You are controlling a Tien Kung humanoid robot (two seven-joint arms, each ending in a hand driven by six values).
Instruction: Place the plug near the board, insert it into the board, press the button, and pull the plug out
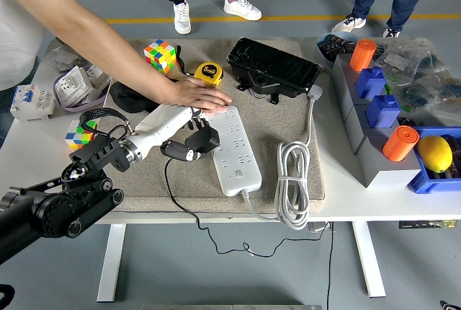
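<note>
A white power strip (234, 145) lies lengthwise on the beige mat (281, 119) in the middle of the table. My left hand (184, 137) is shut on a black plug (203, 140), held just off the strip's left edge near its far half. The plug's black cable (173, 195) trails down over the table's front edge. A person's hand (198, 95) lies flat on the strip's far end, holding it down. My right arm is out of view.
A coiled white cable (294, 180) lies right of the strip. Behind are a black box (274, 68), a yellow tape measure (209, 73) and a Rubik's cube (160, 55). Another cube (78, 137) sits at left. Grey bins with orange and blue parts (374, 108) stand at right.
</note>
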